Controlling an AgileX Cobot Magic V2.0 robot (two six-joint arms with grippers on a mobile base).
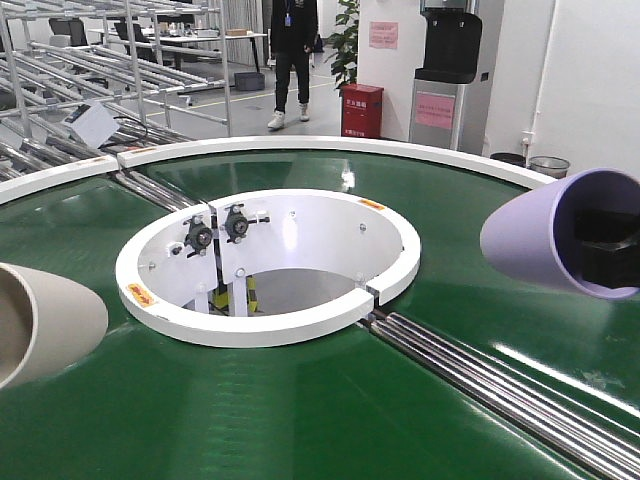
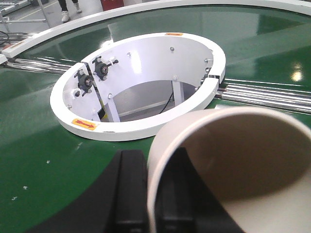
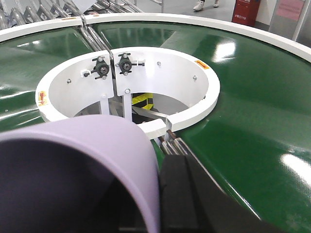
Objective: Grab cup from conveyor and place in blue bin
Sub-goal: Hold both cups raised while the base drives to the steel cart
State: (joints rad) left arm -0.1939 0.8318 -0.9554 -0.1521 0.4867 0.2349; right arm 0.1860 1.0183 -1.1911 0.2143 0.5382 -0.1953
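Beige cup (image 2: 233, 160) pinched by left end effector (image 2: 154, 194), lilac cup (image 3: 97, 141) by right end effector (image 3: 155, 204) | green conveyor (image 1: 300, 410) | workshop (image 1: 170, 60)

conveyor (image 1: 300, 420) 1 | cups 2: cream cup (image 1: 45, 320) over its left, lavender cup (image 1: 545, 245) over its right | roller bands (image 1: 500, 375) across it 2 | black bearings (image 1: 237, 224) on its inner rim 2 | person (image 1: 293, 50) beyond it 1

bare conveyor (image 1: 300, 420) between beige cup (image 1: 45, 320) and purple cup (image 1: 540, 240), raised white rim (image 1: 270, 325) central
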